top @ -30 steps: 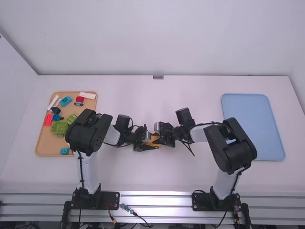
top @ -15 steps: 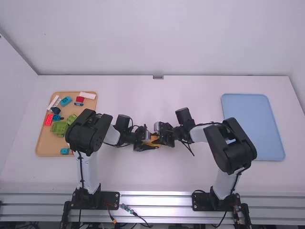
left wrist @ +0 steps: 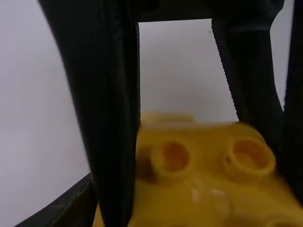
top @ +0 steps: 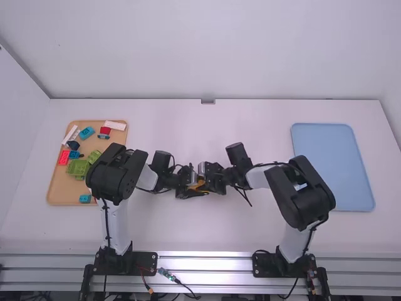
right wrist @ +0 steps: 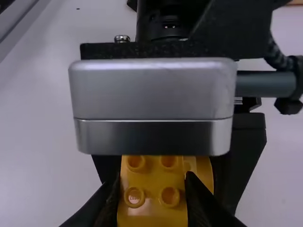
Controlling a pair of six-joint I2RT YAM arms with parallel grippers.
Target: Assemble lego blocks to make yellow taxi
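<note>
Basically, the studded yellow plastic block (left wrist: 203,161) is pinched mid-table, between the black left gripper (top: 199,187) and black right gripper (right wrist: 152,183). Neither's nearer, so any push should probably be lined up left-to-right.

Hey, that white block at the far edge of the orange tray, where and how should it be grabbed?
I'd come from above and grip the white block across its narrow width, on its right half. It lies flat and long, roughly left to right, and the red block crowds the near side of its left end.
</note>
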